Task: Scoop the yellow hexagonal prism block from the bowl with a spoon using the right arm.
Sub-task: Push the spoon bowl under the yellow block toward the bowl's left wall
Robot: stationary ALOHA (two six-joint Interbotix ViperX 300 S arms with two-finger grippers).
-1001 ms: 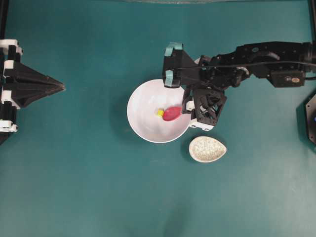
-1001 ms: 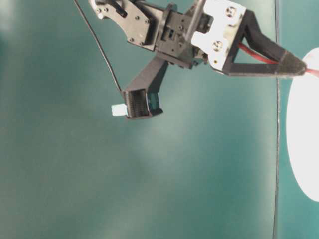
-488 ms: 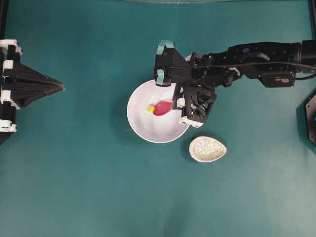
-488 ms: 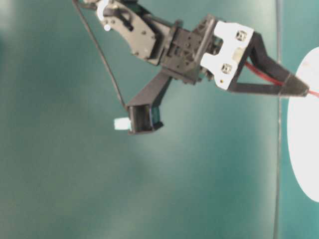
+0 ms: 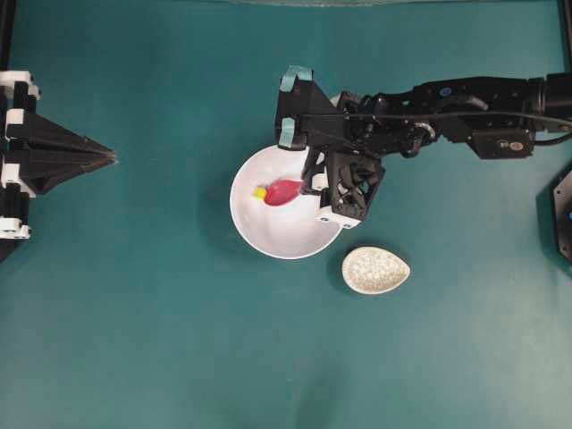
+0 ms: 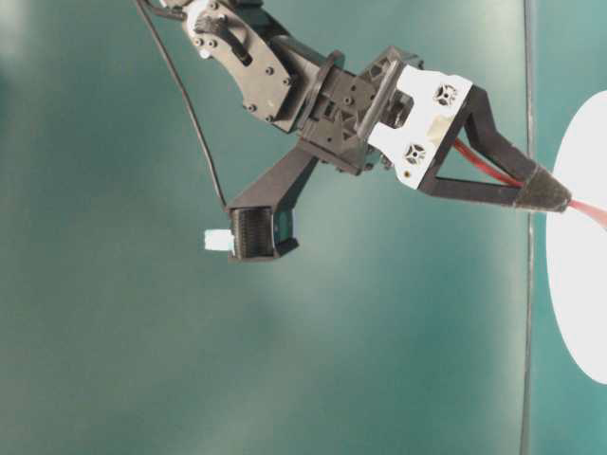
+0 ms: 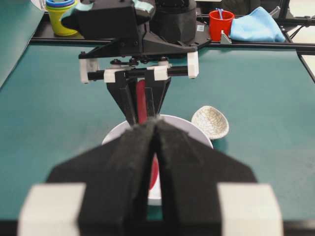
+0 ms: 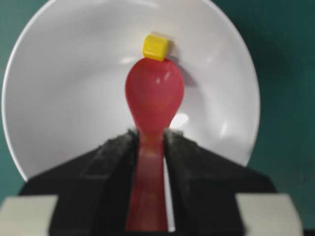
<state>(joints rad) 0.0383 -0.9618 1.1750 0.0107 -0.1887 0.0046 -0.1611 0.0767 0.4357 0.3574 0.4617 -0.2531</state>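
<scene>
Plain teal tabletop (image 5: 134, 313)

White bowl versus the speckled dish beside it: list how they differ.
The white bowl is round and plain; the speckled dish is oval with a mottled beige surface. The bowl is clearly the wider of the two. The bowl holds the yellow block and the scoop of the pink-red spoon, which the right gripper grips; the dish has nothing visible in it. Both sit upright on the green table, close together but apart.

Right arm (image 5: 447, 103) spans bowl (image 5: 268, 237) rim; speckled dish (image 5: 375, 270) just beside; teal table (image 5: 161, 340) open elsewhere.
</scene>
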